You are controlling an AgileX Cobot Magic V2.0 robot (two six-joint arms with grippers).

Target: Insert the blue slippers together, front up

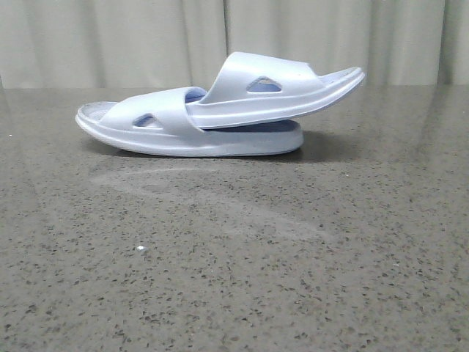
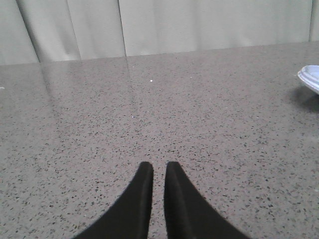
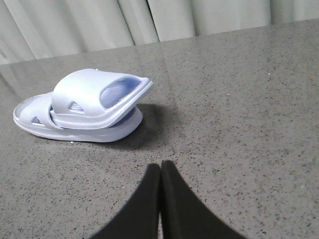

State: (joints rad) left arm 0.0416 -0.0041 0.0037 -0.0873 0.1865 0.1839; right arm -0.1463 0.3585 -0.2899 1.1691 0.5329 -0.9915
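The two blue slippers lie nested on the table at the far middle in the front view. The lower slipper (image 1: 139,132) lies flat. The upper slipper (image 1: 293,92) is pushed under the lower one's strap and tilts up to the right. Both show in the right wrist view, the upper (image 3: 89,92) on the lower (image 3: 37,122). An edge of one slipper (image 2: 310,77) shows in the left wrist view. My left gripper (image 2: 158,167) is empty, its fingers a thin slit apart, far from the slippers. My right gripper (image 3: 160,167) is shut and empty, a short way from them. Neither gripper shows in the front view.
The grey speckled table (image 1: 234,264) stretches toward the front. A pale curtain (image 1: 146,37) hangs behind its far edge. A small white speck (image 1: 141,249) lies on the table at the front left.
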